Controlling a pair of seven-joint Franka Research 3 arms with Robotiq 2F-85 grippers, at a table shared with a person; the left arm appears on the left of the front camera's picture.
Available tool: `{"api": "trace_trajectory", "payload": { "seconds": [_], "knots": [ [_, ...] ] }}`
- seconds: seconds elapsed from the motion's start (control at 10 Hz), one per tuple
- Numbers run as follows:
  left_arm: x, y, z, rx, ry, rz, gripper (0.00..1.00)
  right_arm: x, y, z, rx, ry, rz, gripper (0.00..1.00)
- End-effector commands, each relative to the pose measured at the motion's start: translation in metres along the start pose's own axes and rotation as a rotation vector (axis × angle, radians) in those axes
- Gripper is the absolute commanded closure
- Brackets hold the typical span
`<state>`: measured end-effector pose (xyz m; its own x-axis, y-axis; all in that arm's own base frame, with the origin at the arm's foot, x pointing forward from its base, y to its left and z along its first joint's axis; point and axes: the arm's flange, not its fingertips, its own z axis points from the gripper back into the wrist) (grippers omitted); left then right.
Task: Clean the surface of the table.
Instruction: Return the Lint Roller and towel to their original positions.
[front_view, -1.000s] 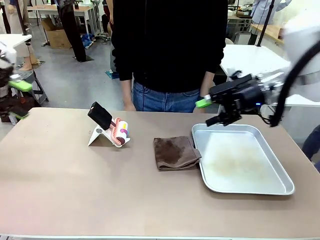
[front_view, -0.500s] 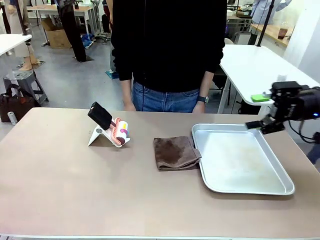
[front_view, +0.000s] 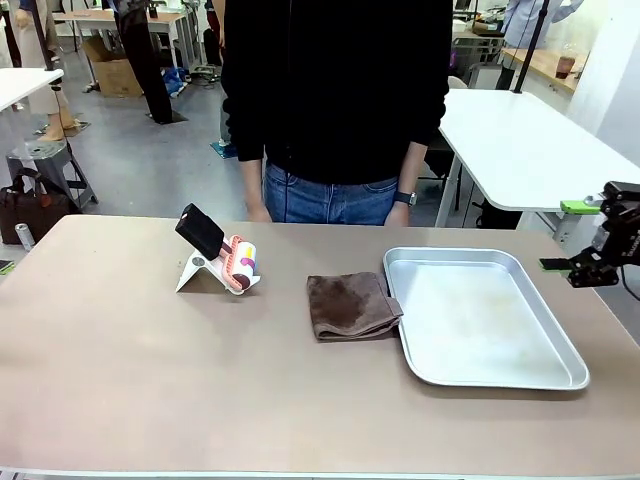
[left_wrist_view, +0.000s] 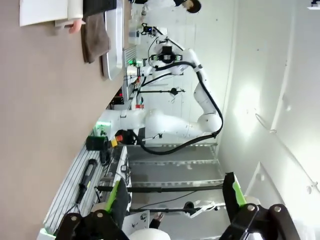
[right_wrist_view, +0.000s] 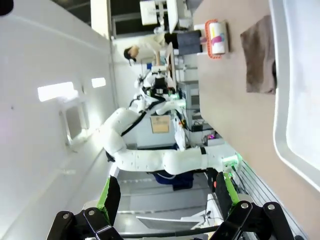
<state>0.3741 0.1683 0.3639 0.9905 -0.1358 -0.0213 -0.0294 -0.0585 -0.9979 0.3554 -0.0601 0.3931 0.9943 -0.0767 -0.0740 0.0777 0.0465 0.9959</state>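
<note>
Tan-brown tabletop (front_view: 150, 370) stretches across the front view, carrying a brown cloth (front_view: 348, 306) that touches the left rim of a silver tray (front_view: 560, 375), and a lint roller (front_view: 240, 263) on its white stand farther left. A person (front_view: 335, 100) in black stands at the far edge. The right gripper (front_view: 578, 238) hangs off the right edge, jaws wide and empty.

From the left wrist, the left gripper (left_wrist_view: 175, 197) has its jaws spread wide, holding nothing, with the tabletop running up the picture's left side.

From the right wrist, the jaws stand wide apart, empty, and the tabletop lies along the right side with cloth and tray.
</note>
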Motion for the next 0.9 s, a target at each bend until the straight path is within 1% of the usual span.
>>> {"api": "trace_trajectory", "payload": {
  "seconds": [0.0,0.1,0.2,0.8],
  "knots": [
    [-0.002,-0.022,0.036,-0.040,-0.035,-0.020,0.01,0.003,-0.014,0.003,0.020,-0.076,0.029,0.00],
    [0.005,-0.020,0.034,-0.031,-0.068,0.031,0.01,0.009,-0.015,-0.008,0.000,-0.122,0.070,0.00],
    [0.001,0.001,0.003,-0.011,-0.021,-0.007,0.01,0.002,-0.009,0.008,0.008,-0.031,-0.009,0.00],
    [0.001,0.001,0.003,-0.011,-0.021,-0.007,0.01,0.002,-0.009,0.008,0.008,-0.031,-0.009,0.00]
  ]
}}
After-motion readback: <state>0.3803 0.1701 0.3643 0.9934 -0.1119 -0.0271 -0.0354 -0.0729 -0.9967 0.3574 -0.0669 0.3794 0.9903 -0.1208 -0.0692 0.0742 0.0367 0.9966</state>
